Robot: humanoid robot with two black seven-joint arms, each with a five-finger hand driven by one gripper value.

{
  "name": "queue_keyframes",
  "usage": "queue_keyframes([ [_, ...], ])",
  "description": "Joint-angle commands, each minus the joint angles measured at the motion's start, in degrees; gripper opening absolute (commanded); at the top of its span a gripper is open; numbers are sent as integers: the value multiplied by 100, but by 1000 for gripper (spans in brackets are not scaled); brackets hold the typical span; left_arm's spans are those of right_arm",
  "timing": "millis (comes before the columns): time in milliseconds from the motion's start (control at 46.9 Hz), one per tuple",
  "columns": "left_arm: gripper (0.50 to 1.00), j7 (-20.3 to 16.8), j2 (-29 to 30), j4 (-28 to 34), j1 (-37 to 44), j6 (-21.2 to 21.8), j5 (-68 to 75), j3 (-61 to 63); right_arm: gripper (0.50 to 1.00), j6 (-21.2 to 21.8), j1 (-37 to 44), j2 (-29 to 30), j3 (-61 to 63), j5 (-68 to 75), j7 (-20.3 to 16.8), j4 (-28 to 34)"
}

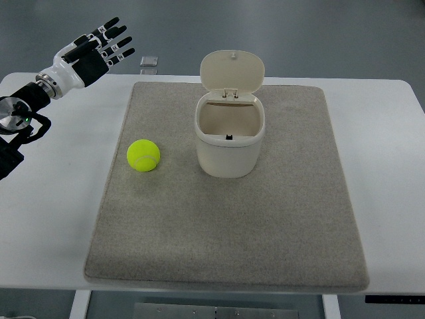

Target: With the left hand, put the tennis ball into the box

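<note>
A steep overhead view shows a white desk (60, 219) with a grey mat (265, 232) covering most of it. Near the middle of the mat stands a cream box (229, 143) with rounded corners. Its hinged lid (232, 70) is tipped up and back, so the opening faces straight up and the inside looks empty.

A yellow-green tennis ball (143, 155) rests on the mat just to the left of the box, near it but not touching, with clear mat all around it.

The robot's left hand (93, 53), black and white, hangs in the air well to the left of the box and beyond the far left corner of the mat. Its fingers (116, 38) are spread wide and hold nothing. The forearm enters from the left edge. The right arm is not visible. A small grey object (149, 62) is visible just past the desk's far edge, left of the box.

The reach for the ball appears not to have begun. To do it well, the hand would likely need to travel toward the ball and come down over it from above, keeping the fingers wide until they surround it, since a glancing touch could roll the ball away across the mat. Once gripped, the ball should be lifted higher than the box rim, carried over the opening while staying clear of the raised lid, and released there.
</note>
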Motion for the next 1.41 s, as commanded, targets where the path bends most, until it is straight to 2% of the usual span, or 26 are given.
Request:
queue_keyframes([
  [0, 992, 0, -9, -15, 0, -5, 4, 4, 901, 0, 4, 0, 0, 0, 0, -4],
  [235, 992, 0, -27, -15, 0, 13, 4, 13, 901, 0, 4, 0, 0, 0, 0, -4],
  [405, 992, 0, -18, -15, -17, 539, 48, 74, 901, 0, 4, 0, 0, 0, 0, -4],
  [555, 992, 0, -9, -68, -17, 487, 101, 118, 901, 0, 4, 0, 0, 0, 0, 5],
  [768, 992, 0, -1, -112, -9, 180, 171, 144, 901, 0, 4, 0, 0, 0, 0, -4],
  [896, 992, 0, 52, -244, 0, -112, 733, 136, 901, 0, 4, 0, 0, 0, 0, -4],
  [960, 992, -9, 87, -279, 0, -112, 1181, 136, 901, 9, 4, 0, 0, 0, 0, 5],
  [1109, 990, -272, 351, -402, 9, -112, 2016, 144, 901, 0, 4, 0, 0, 0, 0, -4],
  [1258, 990, -536, 808, -972, 123, -112, 3307, 136, 901, 0, -5, 0, 0, 0, 0, -4],
  [1386, 990, -1098, 1229, -1465, 194, -112, 4257, 136, 901, 0, 4, 0, 0, 0, 0, 5],
])
